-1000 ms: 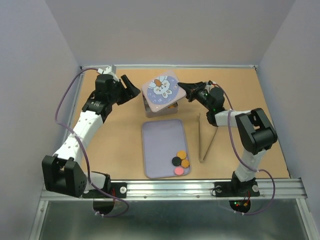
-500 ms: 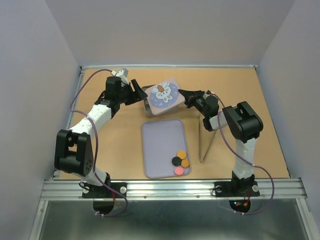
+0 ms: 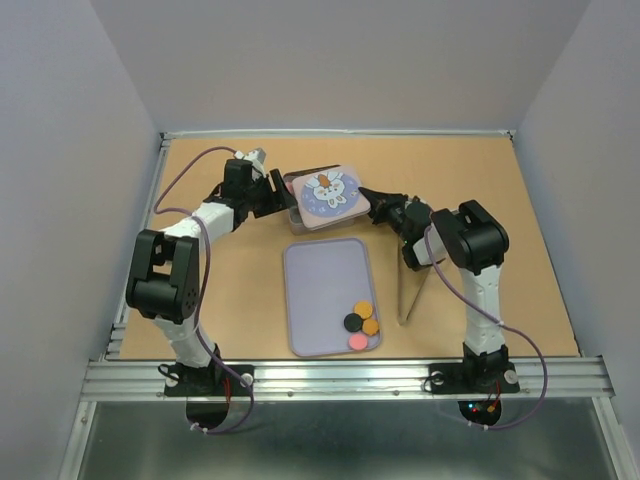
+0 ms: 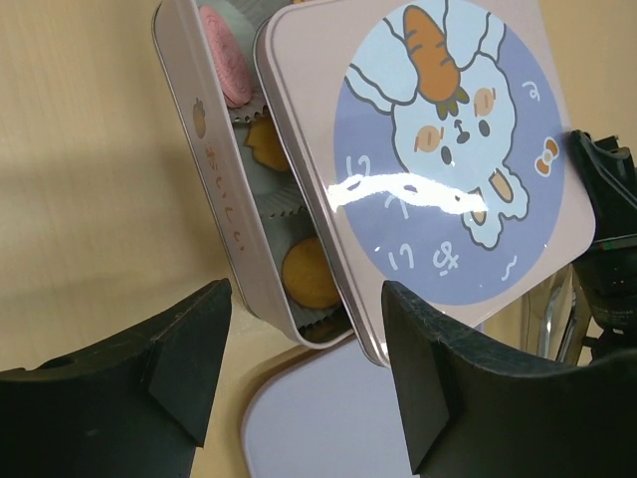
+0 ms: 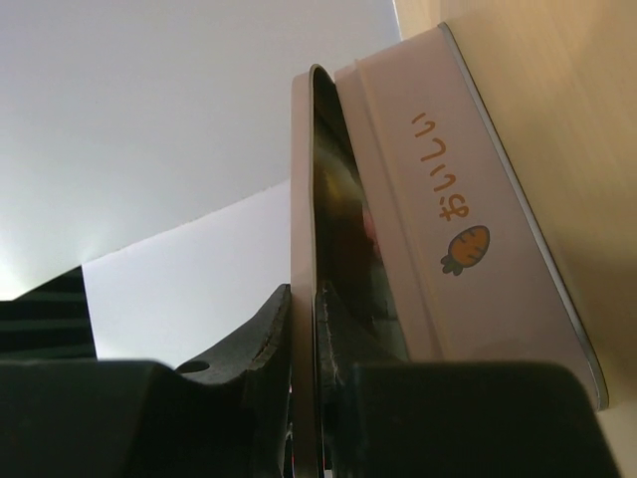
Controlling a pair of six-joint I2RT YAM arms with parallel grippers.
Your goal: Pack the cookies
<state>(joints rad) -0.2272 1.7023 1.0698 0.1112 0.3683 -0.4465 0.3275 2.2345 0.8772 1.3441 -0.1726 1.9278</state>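
On the worktop, a lavender tray lies behind both end effectors, toward the arm bases. The tin sits just ahead of the left end effector, whose fingers stand apart. The right end effector is clamped on the rabbit lid, which sits askew over the tin. Cookies lie inside the tin, and four others sit in the tray's near right corner.

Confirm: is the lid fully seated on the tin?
No, in the left wrist view the lid sits offset over the tin, leaving cookies exposed along one side.
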